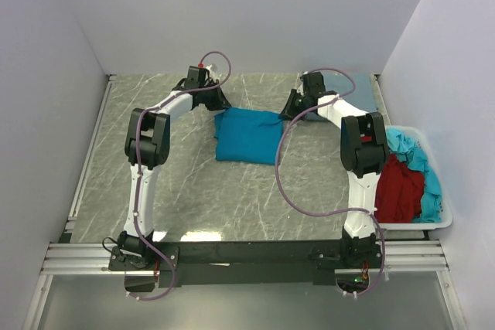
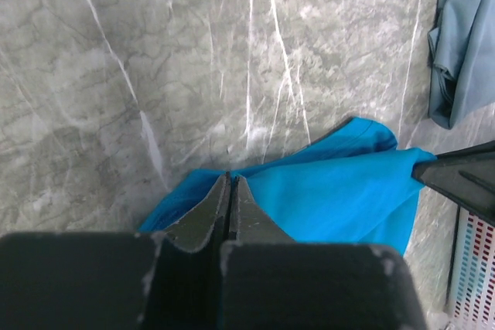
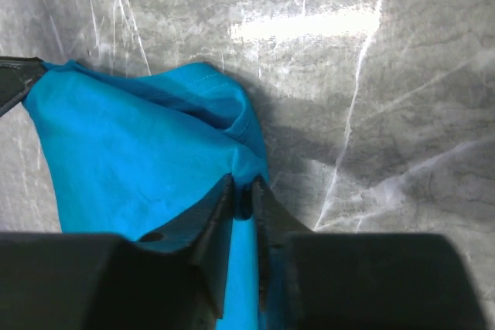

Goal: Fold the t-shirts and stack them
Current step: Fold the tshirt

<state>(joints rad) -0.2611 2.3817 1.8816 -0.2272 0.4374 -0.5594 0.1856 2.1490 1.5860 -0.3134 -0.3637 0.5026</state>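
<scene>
At the upper middle of the overhead view, a bright teal-blue cotton t-shirt (image 1: 247, 138) lay in a rough, partly folded rectangle on the grey marbled table (image 1: 193, 183), with both arms reaching to its far edge. The left gripper (image 2: 229, 179) had its fingers pressed flat together, and the cloth rose to their tips, so it appeared to be pinching the shirt's upper-left corner. The right gripper (image 3: 241, 187) was nipped on the upper-right corner, a fold of teal fabric showing in the narrow slit between its fingers. A dusty grey-blue shirt (image 2: 464, 36) lay flat and folded just beyond, at the upper right of the left wrist view, apart from the teal one. At the right edge of the overhead view a white plastic bin (image 1: 410, 226) held a dark red shirt (image 1: 398, 187) and a light turquoise shirt (image 1: 408, 147), both unfolded. The step in hand looked like a fold of the teal shirt, with the far corners taken and nothing yet stacked. The next move would call for opening both grippers low over the table to let go of the corners.
</scene>
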